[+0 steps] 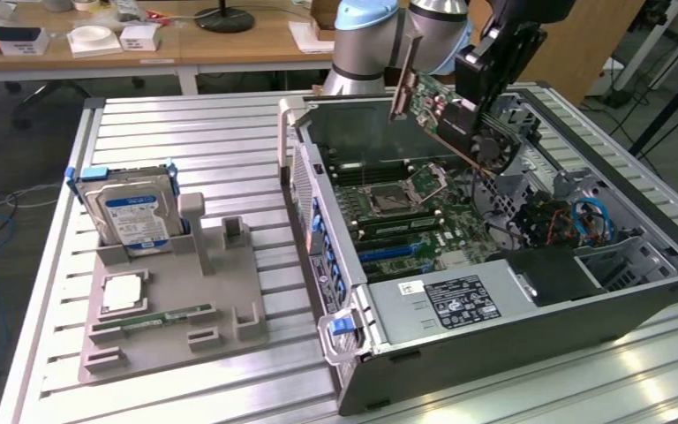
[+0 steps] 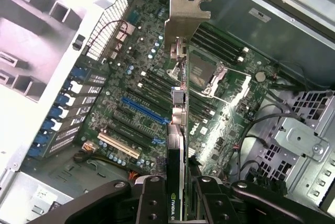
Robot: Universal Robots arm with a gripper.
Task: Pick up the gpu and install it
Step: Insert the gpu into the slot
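Observation:
The gpu (image 1: 440, 110), a green card with a black cooler and a silver bracket, hangs tilted in the air over the open computer case (image 1: 315, 190). My gripper (image 1: 489, 78) is shut on it from above. In the wrist view the gpu (image 2: 178, 130) appears edge-on, its silver bracket (image 2: 186, 17) pointing away from me, and my gripper (image 2: 178, 203) clamps the card between its black fingers (image 2: 152, 198). Below the card lies the motherboard (image 2: 131, 67) with a long blue slot (image 2: 140, 108) and a white slot (image 2: 119, 146). The card is clear of the board.
A grey parts fixture (image 1: 174, 296) on the exterior view's left holds a hard drive (image 1: 133, 216), a memory stick (image 1: 151, 320) and a square chip (image 1: 121, 291). Inside the case are a power supply (image 1: 457, 300), a drive cage (image 2: 301, 135) and loose cables (image 1: 586, 216).

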